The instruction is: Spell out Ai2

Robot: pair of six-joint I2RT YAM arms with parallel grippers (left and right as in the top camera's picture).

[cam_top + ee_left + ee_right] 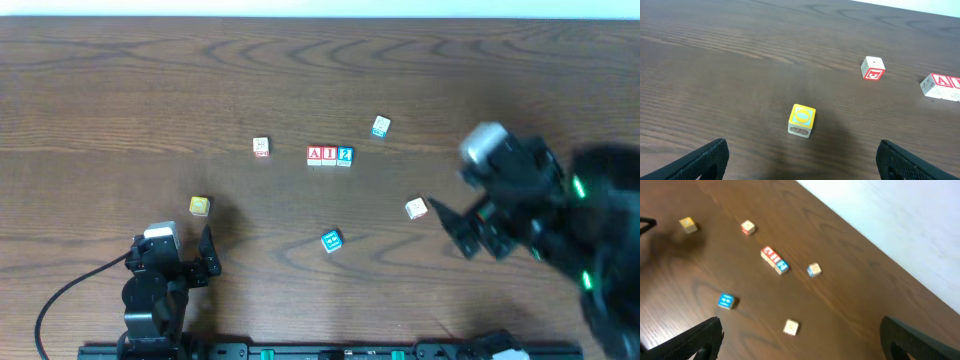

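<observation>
Letter blocks (329,155): we saw A, I and 2 touching in one row at the middle of the table (120,90).
Left gripper (208,253): low near the front edge, fingers apart, holding nothing; a yellow block (199,206) lay just ahead.
Right gripper (455,232): raised over the right side, angled toward the row, fingers apart, empty; a pale block (416,208) lay near.

We're at a robot lab bench here: wood-grain table (100,80), plain white wall (910,225) behind, black mounting rail (300,351) along the near edge.
</observation>
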